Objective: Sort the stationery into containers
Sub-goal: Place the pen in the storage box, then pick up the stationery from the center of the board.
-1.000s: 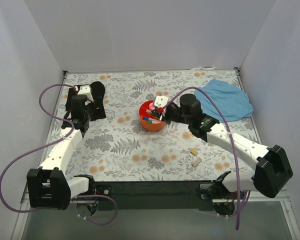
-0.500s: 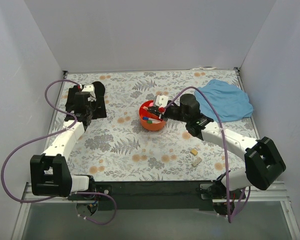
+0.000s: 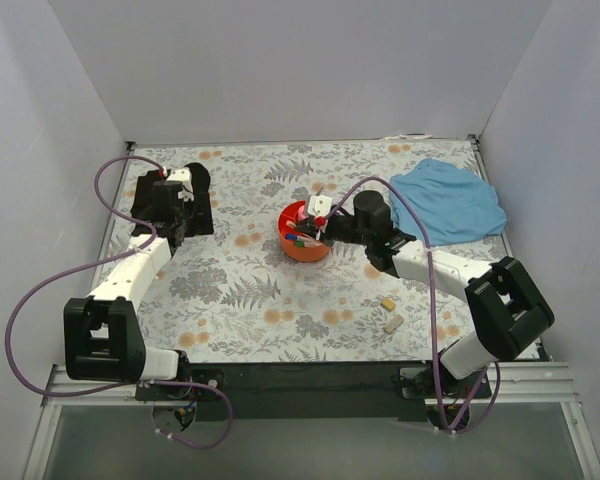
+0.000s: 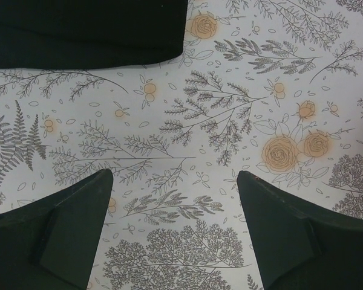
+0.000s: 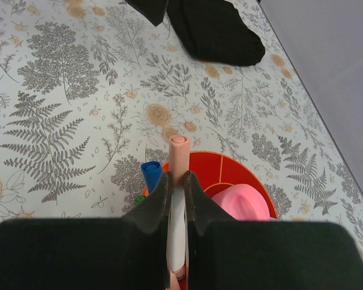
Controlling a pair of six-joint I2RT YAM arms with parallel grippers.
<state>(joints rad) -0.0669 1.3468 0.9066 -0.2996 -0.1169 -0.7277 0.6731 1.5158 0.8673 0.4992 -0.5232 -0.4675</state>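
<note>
Beige erasers (image 3: pixel 388 303) lie loose nearest us; beyond, our right gripper (image 5: pixel 176 179), clamped on a pink-capped marker (image 5: pixel 179 150), holds it over the orange tray (image 5: pixel 233 171). Next, we judge, it must lower and let go into a compartment. Our left gripper (image 4: pixel 174 178) gapes empty by the black cloth (image 4: pixel 85 30).

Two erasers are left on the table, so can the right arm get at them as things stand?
Likely not yet: the right gripper is shut on a pen at the tray. The erasers lie uncovered nearby, so the way itself looks free.
</note>
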